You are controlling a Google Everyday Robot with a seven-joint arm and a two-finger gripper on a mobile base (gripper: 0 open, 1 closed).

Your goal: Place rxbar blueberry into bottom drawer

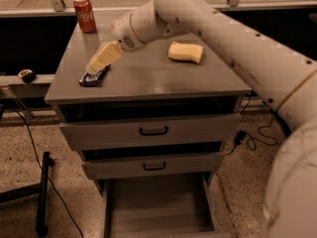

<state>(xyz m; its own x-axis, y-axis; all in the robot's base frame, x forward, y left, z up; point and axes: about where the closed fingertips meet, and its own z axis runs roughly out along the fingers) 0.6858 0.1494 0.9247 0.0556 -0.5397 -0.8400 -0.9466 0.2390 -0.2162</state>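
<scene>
On the grey cabinet top, the gripper hangs over the rxbar blueberry.
I count one bar, one red can, one yellow sponge and three drawers; only the bottom drawer is open. The bar lies flat near the top's left edge, at 7 o'clock from the gripper, just under its tip. Whether the gripper is spread or closed, I cannot tell. The white arm comes from 2 o'clock, sloping downward.
</scene>
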